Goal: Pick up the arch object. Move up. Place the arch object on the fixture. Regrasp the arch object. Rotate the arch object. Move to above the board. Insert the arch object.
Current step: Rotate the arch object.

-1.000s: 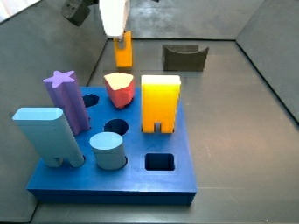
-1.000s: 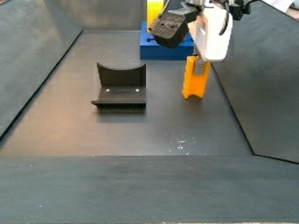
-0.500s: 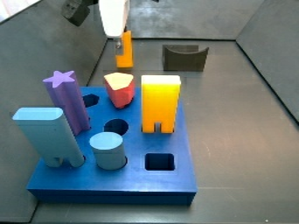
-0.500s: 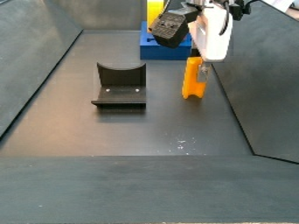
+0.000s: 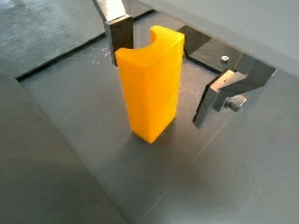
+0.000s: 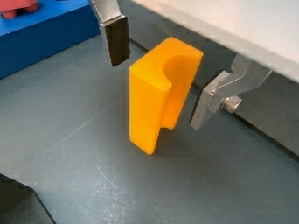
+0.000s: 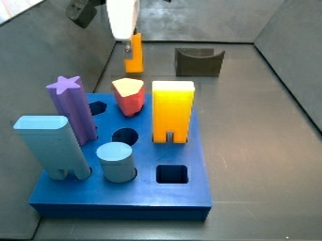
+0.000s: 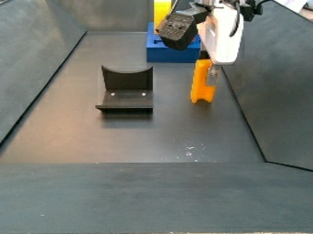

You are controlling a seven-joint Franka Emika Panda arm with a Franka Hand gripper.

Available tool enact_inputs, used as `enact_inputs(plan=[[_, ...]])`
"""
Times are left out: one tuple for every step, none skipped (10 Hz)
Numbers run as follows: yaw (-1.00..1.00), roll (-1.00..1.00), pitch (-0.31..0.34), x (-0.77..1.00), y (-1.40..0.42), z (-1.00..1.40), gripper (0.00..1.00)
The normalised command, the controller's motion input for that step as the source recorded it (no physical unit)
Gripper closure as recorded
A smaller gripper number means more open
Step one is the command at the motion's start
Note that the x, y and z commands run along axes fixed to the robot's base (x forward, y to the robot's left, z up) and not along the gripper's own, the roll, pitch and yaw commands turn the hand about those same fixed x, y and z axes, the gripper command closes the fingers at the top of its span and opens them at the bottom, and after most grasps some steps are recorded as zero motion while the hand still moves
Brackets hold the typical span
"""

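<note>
Seemingly just after setting the object down and letting go, the arm hangs straight down over the table (image 8: 146,137), its tool (image 5: 163,63) lowered around the upper part of the orange arch object (image 5: 149,83), which stands upright on the table between the fingers (image 6: 115,39). Both wrist views show a gap on each side, so the jaws are open and hold nothing; the next move calls for rising away empty, leaving the object standing, with the fixture (image 8: 124,89), well apart to one side.

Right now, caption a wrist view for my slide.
Open gripper straddles the upright orange arch object on the floor, fingers no longer touching.
</note>
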Motion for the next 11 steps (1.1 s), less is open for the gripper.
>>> enact_inputs(plan=[[0.01,-0.22,-0.009,0.0,0.01,0.0,0.0],[0.01,-0.22,-0.009,0.0,0.01,0.0,0.0],[0.01,-0.22,-0.009,0.0,0.01,0.0,0.0],[0.01,-0.22,-0.009,0.0,0.01,0.0,0.0],[0.01,-0.22,-0.009,0.0,0.01,0.0,0.0],[0.01,-0.22,-0.009,0.0,0.0,1.0,0.0],[0.01,-0.22,-0.007,0.0,0.0,1.0,0.0],[0.0,-0.21,0.027,-0.03,0.0,0.98,0.0],[0.0,-0.21,0.035,-0.02,0.01,0.85,0.0],[-0.01,-0.2,0.046,-0.02,0.02,0.64,0.0],[-0.02,-0.19,0.049,-0.01,0.02,0.46,0.0]])
